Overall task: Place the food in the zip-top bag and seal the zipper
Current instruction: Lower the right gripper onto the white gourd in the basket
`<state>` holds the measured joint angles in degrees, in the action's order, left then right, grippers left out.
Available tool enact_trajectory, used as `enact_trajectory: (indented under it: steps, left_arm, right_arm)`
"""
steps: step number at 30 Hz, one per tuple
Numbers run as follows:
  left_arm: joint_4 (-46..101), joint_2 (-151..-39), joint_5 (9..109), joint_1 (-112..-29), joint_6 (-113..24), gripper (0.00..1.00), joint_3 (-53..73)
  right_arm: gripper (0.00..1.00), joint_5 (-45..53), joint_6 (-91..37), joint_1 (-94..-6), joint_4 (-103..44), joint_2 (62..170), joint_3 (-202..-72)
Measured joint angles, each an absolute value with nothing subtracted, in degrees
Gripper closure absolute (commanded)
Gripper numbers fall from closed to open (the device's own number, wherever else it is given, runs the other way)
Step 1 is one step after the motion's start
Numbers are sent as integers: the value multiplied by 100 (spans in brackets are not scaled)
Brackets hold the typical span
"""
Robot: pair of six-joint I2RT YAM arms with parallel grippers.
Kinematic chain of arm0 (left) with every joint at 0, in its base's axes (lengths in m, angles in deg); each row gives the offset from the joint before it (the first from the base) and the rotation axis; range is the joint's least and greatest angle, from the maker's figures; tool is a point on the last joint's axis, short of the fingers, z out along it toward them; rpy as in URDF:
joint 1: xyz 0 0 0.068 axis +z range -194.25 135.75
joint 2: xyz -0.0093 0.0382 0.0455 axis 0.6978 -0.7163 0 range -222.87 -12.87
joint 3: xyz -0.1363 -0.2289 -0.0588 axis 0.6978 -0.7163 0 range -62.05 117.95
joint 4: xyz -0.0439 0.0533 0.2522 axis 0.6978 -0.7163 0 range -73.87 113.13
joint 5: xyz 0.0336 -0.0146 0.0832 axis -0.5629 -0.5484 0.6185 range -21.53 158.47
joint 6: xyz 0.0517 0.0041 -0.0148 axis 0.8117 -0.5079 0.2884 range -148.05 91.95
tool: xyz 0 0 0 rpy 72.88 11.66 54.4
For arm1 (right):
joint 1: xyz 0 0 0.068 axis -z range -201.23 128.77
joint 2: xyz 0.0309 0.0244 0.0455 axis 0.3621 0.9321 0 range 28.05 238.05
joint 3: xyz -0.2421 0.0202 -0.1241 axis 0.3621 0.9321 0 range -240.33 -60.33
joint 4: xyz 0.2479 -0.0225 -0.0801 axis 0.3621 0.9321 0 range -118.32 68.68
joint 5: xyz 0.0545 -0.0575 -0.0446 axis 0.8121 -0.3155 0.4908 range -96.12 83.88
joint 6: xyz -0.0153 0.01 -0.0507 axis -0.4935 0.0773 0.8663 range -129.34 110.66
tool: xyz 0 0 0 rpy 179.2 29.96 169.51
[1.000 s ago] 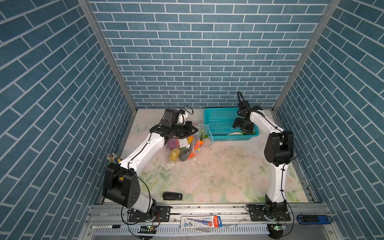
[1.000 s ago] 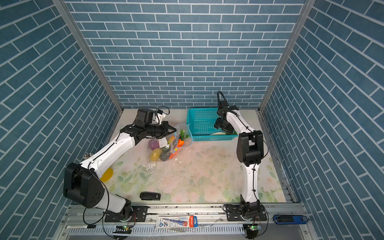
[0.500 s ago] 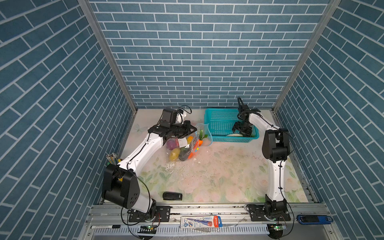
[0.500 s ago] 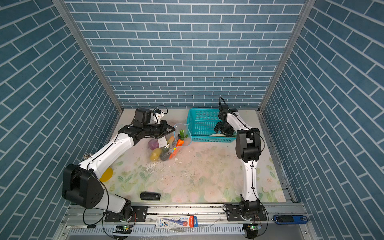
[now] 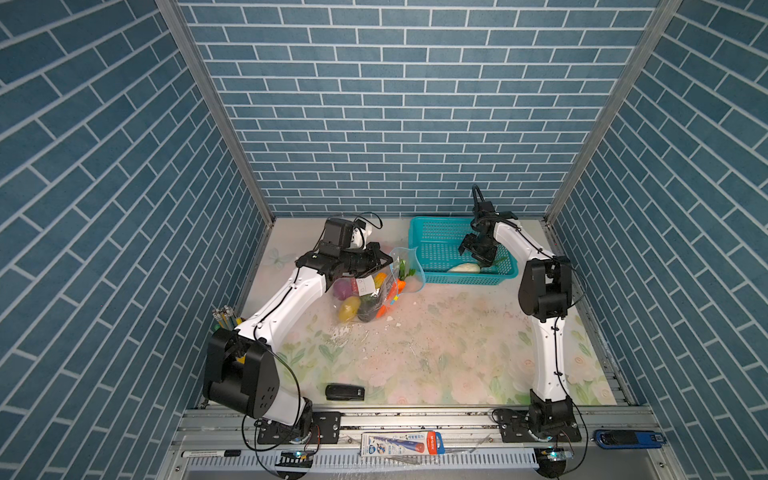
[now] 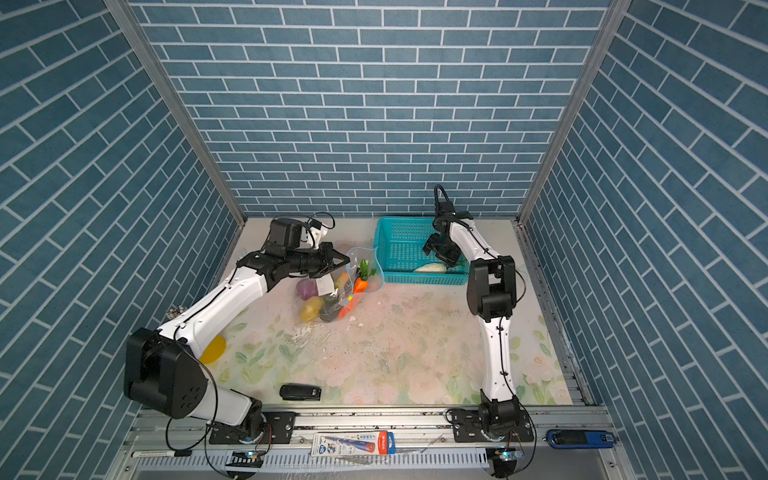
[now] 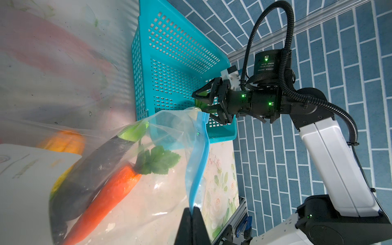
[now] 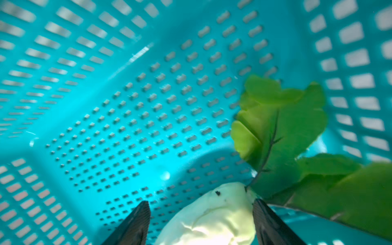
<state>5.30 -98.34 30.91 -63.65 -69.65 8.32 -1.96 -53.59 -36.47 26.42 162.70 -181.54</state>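
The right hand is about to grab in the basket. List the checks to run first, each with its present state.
1. The left hand shut on the zipper: ok.
2. Mouth of the zip-top bag held open beside the basket: ok.
3. The right hand astride the white radish: ok.
4. Radish gripped: not ok, jaws open.
5. The radish leaves clear of the fingers: cannot tell.
6. The carrot inside the bag: ok.
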Motion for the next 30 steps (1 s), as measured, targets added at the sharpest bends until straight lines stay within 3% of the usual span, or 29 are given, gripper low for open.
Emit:
enact_trajectory:
  steps: [16,30]
  left_arm:
    - [498,-9773,3122,-6361,-6959,100,751]
    - [511,-9697,3104,-6310,-6952,100,622]
  right_arm:
    - [28,-314,-5388,-3829,2911,17039,-20018]
    - [24,-646,-5418,-3842,3031,15085,-17531]
